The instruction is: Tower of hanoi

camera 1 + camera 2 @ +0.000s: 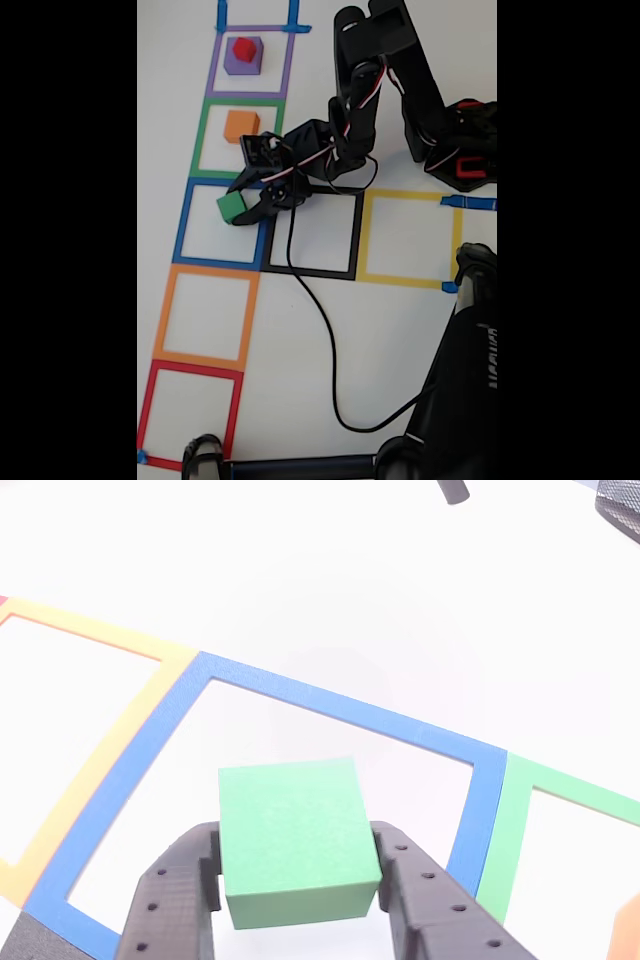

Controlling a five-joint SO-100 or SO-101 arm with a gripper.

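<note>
Tool (297, 880) fingers clench the green cube (296, 840) from both sides inside the blue tape square (183, 215), likely mid-move between spots. Nearby, the orange cube (241, 125) sits alone in the green square, and the red cube (245, 48) tops the purple cube (240, 64) on the white bench (400, 330).

Blue square (222, 222): I see bare table (400, 340) around the green cube (232, 207); tool (243, 202) sits at its upper right corner
Orange (205, 318) and red squares (190, 412): open
Above: orange cube (241, 125), then red cube (244, 48) on purple cube (243, 62), block that way
Black cable (310, 320): trails across table
</note>
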